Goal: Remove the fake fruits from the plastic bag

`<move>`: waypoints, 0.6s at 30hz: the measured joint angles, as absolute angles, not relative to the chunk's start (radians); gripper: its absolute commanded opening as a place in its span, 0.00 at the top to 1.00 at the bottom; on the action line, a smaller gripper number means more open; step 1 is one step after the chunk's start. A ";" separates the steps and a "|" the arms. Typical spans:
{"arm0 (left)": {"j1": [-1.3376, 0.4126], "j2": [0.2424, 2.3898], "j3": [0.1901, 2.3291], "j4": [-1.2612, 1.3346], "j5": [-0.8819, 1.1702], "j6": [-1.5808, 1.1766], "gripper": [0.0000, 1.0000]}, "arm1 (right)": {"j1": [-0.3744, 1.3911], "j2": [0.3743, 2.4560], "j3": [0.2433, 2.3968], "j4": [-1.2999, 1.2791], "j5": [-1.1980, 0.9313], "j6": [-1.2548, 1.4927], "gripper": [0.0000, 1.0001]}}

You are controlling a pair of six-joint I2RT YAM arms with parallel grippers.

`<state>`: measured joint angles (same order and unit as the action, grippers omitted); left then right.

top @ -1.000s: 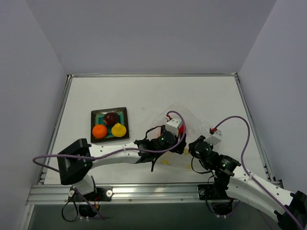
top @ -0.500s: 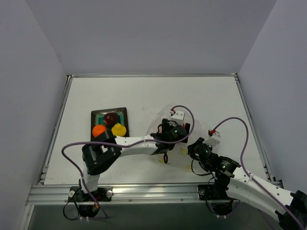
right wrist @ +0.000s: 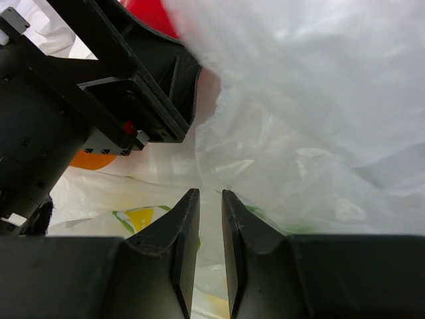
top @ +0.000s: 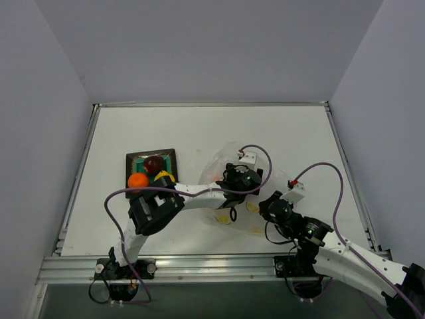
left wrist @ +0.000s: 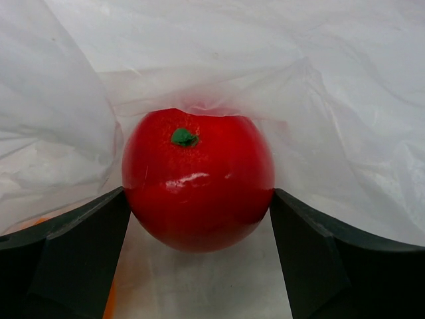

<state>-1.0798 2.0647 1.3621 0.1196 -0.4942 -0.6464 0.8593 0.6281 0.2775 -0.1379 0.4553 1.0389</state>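
Clear crinkly lemon-printed plastic bag [left wrist: 332,100] over glossy red fake fruit [left wrist: 199,179]. Left gripper [left wrist: 199,196] splayed around it; right gripper [right wrist: 206,193] pinching the bag.

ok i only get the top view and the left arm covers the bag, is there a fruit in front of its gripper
observer: yes, a red fruit with a green stem spot sits between the wide jaws of the left gripper, inside the plastic bag.
operator: and does the right one have the bag
observer: the right gripper is nearly closed, on a thin fold of the bag, it seems.
operator: anything else in there
observer: an orange fruit shows next to the left gripper's body.
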 measured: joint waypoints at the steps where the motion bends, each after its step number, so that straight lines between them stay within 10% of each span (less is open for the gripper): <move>1: -1.077 2.066 1.362 0.120 -0.492 -0.646 0.26 | 0.859 0.628 0.278 -0.138 0.455 1.039 0.84; 6: -1.068 2.062 1.355 0.144 -0.463 -0.638 0.45 | 0.861 0.629 0.278 -0.138 0.455 1.039 0.83; 18: -1.047 1.770 1.225 0.144 -0.162 -0.671 0.51 | 0.865 0.638 0.278 -0.137 0.456 1.039 0.83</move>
<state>-1.0470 1.7702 1.2251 0.1444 -0.1616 -0.6708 0.8646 0.6384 0.2775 -0.1371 0.4561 1.0393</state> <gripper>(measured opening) 0.726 0.166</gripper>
